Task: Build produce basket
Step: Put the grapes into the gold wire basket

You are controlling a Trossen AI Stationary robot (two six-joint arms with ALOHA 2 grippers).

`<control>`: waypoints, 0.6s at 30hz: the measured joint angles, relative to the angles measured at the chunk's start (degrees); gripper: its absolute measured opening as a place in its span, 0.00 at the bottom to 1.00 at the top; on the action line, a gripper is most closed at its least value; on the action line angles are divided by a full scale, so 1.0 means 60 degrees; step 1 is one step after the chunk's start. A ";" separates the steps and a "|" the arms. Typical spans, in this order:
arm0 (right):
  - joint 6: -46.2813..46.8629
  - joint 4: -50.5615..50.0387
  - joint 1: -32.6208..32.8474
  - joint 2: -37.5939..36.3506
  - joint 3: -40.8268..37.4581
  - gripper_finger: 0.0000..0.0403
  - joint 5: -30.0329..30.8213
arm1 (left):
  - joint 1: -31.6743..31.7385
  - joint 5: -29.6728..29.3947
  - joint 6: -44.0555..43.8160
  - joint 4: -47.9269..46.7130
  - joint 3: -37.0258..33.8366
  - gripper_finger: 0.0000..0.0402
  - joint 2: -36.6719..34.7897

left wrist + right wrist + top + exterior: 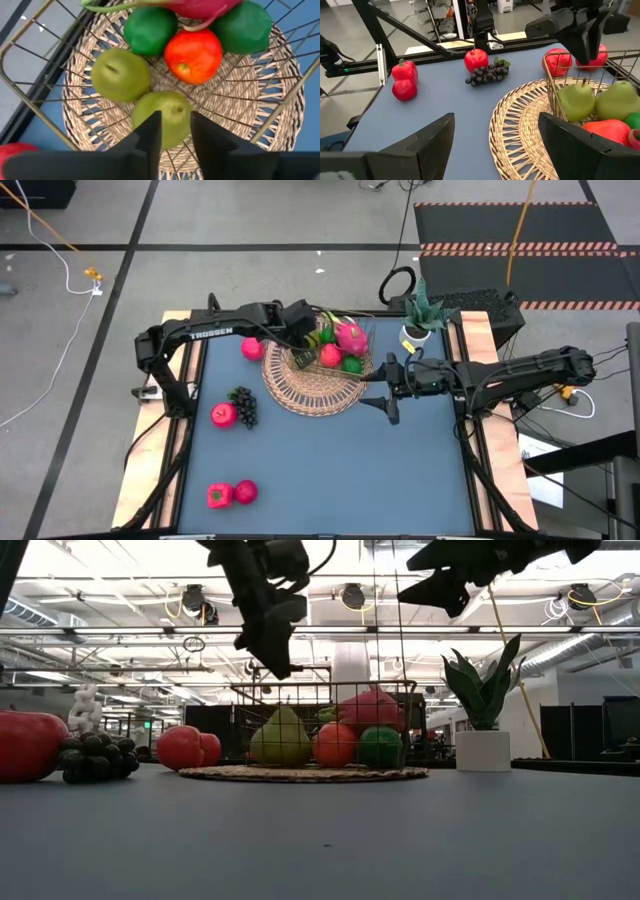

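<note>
Tan woven mat [300,395] is seen at table centre-rear, w/ a thin wire frame [30,47] on its far half. Nearest the table's front edge, a red pepper [220,496] and a pink-red round fruit [245,491] are set side by side, well apart from the mat. Farther back, a red apple [224,415] touches the dark grapes [243,406], left of the mat. Inside the frame are found two green pears [162,117], a red-orange fruit [193,54], two green round ones [150,29] and a pink dragon fruit [351,337]. The left gripper [175,135] is held above the frame, over a pear, fingers parted slightly, nothing gripped. The right gripper [388,388] is kept at the mat's right edge, fingers wide apart, empty. Another pink-red fruit [252,348] lies just beside the mat's left rim. A potted plant [420,315] stands at the rear right.
</note>
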 joint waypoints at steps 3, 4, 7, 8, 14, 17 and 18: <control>0.0000 -0.0005 -0.0002 0.0004 0.0000 0.70 0.0007 | 0.0056 -0.0024 0.0059 -0.0033 0.0000 0.37 -0.0144; 0.0000 -0.0008 -0.0001 0.0005 0.0000 0.70 0.0007 | 0.0059 -0.0033 0.0050 -0.0047 0.0000 0.39 -0.0267; 0.0085 0.0059 -0.0002 0.0031 -0.0068 0.70 0.0007 | -0.0015 -0.0039 -0.0244 -0.0316 0.0004 0.47 -0.0770; 0.0151 0.0143 -0.0002 0.0067 -0.0158 0.70 0.0007 | -0.0101 -0.0069 -0.0280 -0.0468 0.0004 0.49 -0.0916; 0.0585 0.1084 0.0001 0.0249 -0.1172 0.70 -0.0045 | -0.1314 -0.1516 -0.0685 -0.0806 -0.0004 0.56 -0.1987; 0.1265 0.1287 0.0151 0.0254 -0.1582 0.70 -0.0512 | -0.2180 -0.2124 -0.0992 -0.0647 -0.0309 0.56 -0.2556; 0.1337 0.1484 0.0299 0.0256 -0.1727 0.70 -0.0569 | -0.2507 -0.2327 -0.1035 -0.0508 -0.0455 0.56 -0.2758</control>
